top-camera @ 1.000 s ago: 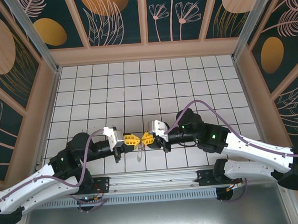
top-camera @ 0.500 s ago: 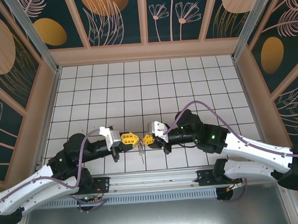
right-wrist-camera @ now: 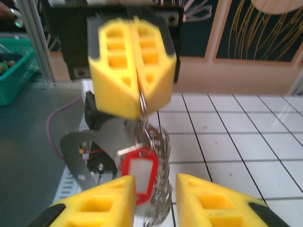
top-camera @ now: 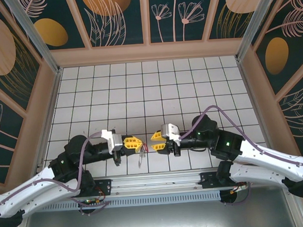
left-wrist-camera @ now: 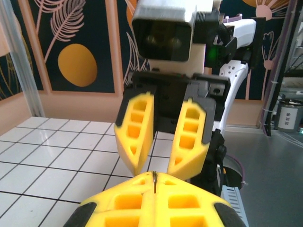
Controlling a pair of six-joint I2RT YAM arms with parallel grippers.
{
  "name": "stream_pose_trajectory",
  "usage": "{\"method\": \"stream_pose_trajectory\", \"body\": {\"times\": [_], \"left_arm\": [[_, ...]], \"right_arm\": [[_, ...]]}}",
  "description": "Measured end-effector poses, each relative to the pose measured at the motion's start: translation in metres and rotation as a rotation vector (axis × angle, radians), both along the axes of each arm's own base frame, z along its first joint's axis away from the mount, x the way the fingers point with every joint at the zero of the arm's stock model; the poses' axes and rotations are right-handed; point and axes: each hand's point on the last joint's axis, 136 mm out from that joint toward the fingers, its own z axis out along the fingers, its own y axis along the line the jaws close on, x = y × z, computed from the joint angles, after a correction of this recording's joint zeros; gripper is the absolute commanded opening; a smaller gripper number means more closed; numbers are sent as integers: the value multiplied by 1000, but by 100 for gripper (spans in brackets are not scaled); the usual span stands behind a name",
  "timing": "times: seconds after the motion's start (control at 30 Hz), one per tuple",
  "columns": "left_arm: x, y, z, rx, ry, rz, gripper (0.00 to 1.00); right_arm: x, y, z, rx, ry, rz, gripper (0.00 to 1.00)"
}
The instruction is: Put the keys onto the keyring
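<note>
Left gripper pinched on top of keyring, hanging it above near-centre table for access; red key tag dangles among rings; right gripper just right, jaws parted, empty.

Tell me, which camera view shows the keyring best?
The right wrist view: the keyring hangs close and large from the shut left hand. The top view shows it tiny; the left wrist view, a thin sliver between fingertips.

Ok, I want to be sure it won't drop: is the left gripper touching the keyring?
Touching. The right wrist view shows the left gripper shut, with the top wire of the keyring pinched between its yellow fingertips and the rest hanging below.
</note>
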Motion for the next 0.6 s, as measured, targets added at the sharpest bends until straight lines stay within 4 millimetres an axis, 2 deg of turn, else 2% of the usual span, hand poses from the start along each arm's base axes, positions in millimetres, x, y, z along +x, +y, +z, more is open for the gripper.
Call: {"method": "stream_pose_trajectory", "body": {"times": [0.1,0.27,0.43,0.6], "left_arm": [[-2,-2,-1,1,4,-17,0],[-6,-2,0,-6,5,-37,0],[-8,-3,1,-9,6,-52,0],[-9,-3,1,-9,6,-60,0]], "right_arm": [[-5,0,8,51,-19,27,36],[-9,6,8,75,-22,68,36],[-8,13,3,79,-16,82,35],[-11,15,9,111,-25,104,31]]}}
